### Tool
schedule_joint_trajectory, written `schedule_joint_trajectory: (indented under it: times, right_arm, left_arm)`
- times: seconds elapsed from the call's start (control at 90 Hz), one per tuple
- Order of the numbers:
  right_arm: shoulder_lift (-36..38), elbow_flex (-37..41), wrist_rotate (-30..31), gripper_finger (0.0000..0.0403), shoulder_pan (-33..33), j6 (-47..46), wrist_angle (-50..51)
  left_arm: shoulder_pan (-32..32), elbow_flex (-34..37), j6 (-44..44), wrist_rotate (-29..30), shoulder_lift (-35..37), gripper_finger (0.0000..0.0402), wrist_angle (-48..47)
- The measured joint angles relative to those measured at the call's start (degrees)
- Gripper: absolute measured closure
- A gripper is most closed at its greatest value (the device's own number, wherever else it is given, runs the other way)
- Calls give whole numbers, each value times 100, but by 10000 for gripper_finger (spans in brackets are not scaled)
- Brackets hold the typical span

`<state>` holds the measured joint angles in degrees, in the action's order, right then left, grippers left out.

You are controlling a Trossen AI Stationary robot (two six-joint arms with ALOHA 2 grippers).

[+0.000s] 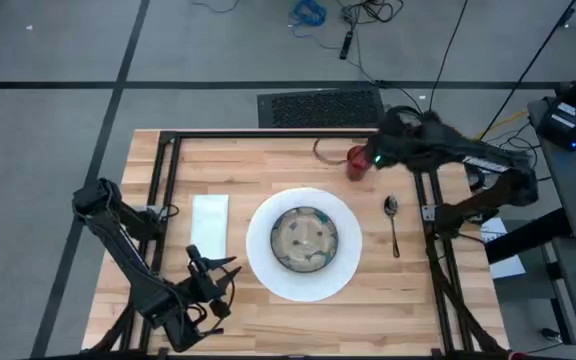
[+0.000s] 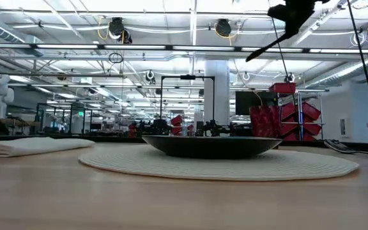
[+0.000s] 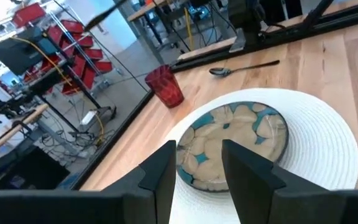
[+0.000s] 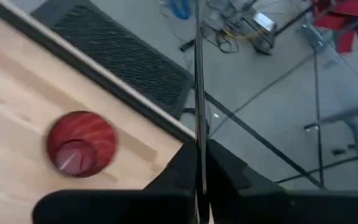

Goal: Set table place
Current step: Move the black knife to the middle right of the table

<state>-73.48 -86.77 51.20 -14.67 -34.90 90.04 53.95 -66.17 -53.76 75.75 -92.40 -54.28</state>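
The table [image 1: 258, 160] carries a half-laid place. A big white placemat [image 1: 261, 262] sits at the centre, and on it a beige bowl [image 1: 304, 239] with teal patches. To its left lies a folded white napkin [image 1: 209, 222], flat on the wood and apart from the placemat. To its right lies a spoon [image 1: 393, 222], handle toward the front edge, also clear of the placemat.

Up by the back edge stands the red cup [image 1: 357, 162], upright, beyond the placemat's far right rim. The right gripper [image 1: 383, 150] hangs above the table just beside that cup, toward the right. In the right wrist view the cup [image 4: 81, 150] shows from above, off to one side of the fingers [image 4: 180, 167], not between them. Those fingers are pressed together on a thin dark piece of cutlery [image 4: 199, 87], which runs straight out ahead of them. The low view shows that same slim piece held high in the air.

The left gripper [image 1: 216, 268] sits near the front of the table, between napkin and placemat. Its fingers [image 3: 161, 171] stand apart with nothing in them, pointing across the bowl [image 3: 232, 144] toward the cup [image 3: 165, 85] and the spoon [image 3: 241, 67] well beyond.
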Motion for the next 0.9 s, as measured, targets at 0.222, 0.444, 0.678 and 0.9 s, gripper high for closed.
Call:
schedule_joint_trajectory:
  times: [0.222, 0.444, 0.678, 0.9]
  right_arm:
    - [820, 1398, -438, 403, -167, -467, -3]
    - [1112, 2595, -1255, 403, 541, -1630, -26]
    - [1096, 2904, -2207, 403, 1277, -2371, -12]
    - [930, 2910, -3202, 403, 1849, -2988, -15]
  left_arm:
    - [0, 0, 172, -67, 0, 285, -21]
    - [-140, -2, 514, 325, 2, 285, -88]
    - [-747, -4, 501, 439, 11, 285, -574]
    - [-1421, -4, 515, 409, 11, 285, -705]
